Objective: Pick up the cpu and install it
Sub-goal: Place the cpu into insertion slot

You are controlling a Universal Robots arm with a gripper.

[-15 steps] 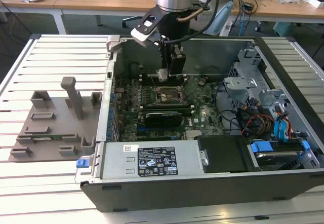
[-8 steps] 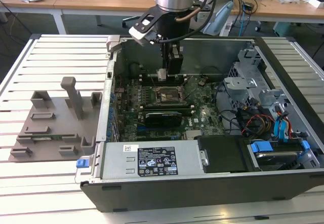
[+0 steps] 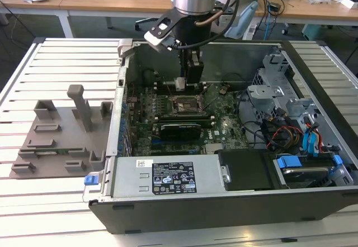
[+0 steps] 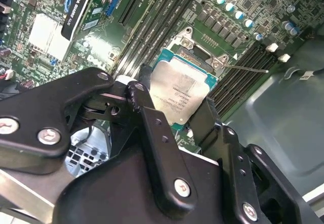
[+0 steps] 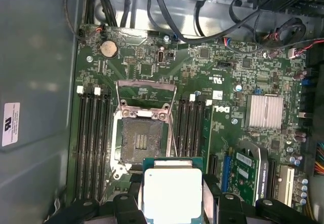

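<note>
Small flat square cpu (image 4: 179, 93), silvery-white metal top with a thin teal rim, clamped by opposite edges between the black metal fingers (image 4: 152, 127) of the gripper (image 5: 171, 198). Held clear above the green motherboard (image 5: 238, 82), near the dark square socket (image 5: 142, 140), not touching it. Socket open and empty, metal frame raised. All inside the open dark computer case (image 3: 224, 213) on the white slatted bench (image 3: 56, 51). Pickup apparently done; install outstanding, with chip unseated and frame unlatched.
</note>
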